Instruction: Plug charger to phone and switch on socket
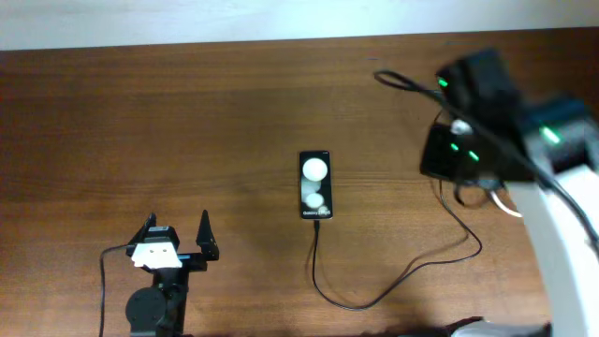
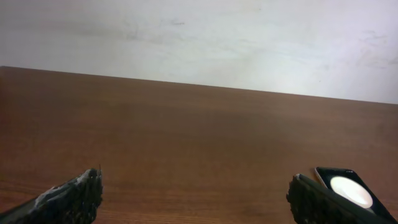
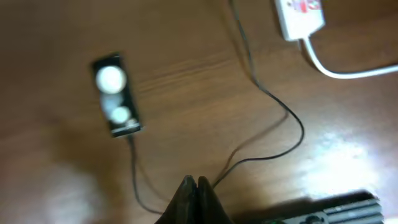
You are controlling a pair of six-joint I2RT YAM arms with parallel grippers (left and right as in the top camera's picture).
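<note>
- The phone (image 1: 315,184) is lying face up mid-counter (image 1: 187,112), and the charger (image 1: 412,271) is looping from its near end off toward the right arm (image 1: 562,187). I can't tell if the tip is fully seated.
- The right tool (image 3: 196,190) is hanging high with its tips pressed together, pinching nothing I can see. The left tool (image 1: 178,227) is sitting spread wide and empty, near the front edge.
- Risk, I reckon: poking the switch with shut tips could shove the socket (image 3: 300,15) — that would tug the charger and pop it out of the phone.
- From overhead the right arm is hiding the socket, and only the right wrist view is showing it, red marks and white cord (image 3: 342,70) included.
</note>
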